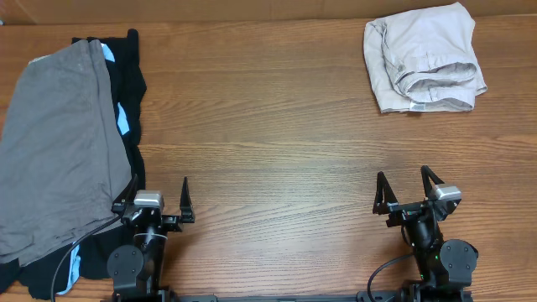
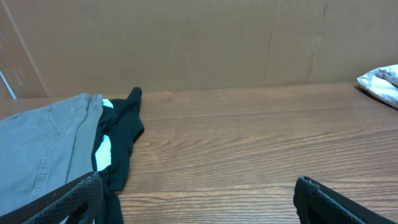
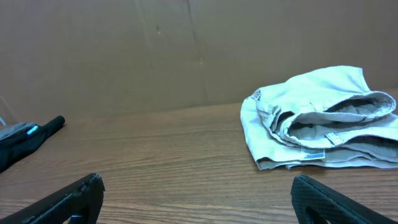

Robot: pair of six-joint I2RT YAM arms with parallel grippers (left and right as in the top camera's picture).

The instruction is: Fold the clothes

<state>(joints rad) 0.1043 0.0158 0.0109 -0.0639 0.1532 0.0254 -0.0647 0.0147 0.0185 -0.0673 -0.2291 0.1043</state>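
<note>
Left gripper (image 1: 159,191) and right gripper (image 1: 403,183) are held spread, empty. Grey shorts (image 1: 59,151) lie just left of the former, over a black striped garment (image 1: 127,80). A beige garment (image 1: 424,59) is bunched ahead of the latter. Both stacked layers could be pinched together if the shorts' edge is taken deep.

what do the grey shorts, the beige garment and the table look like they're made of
Grey shorts: matte woven cloth, likely cotton twill; stitched seams show. Beige garment: similar light woven fabric, creased. Table: wood-grain top, possibly laminate.
</note>
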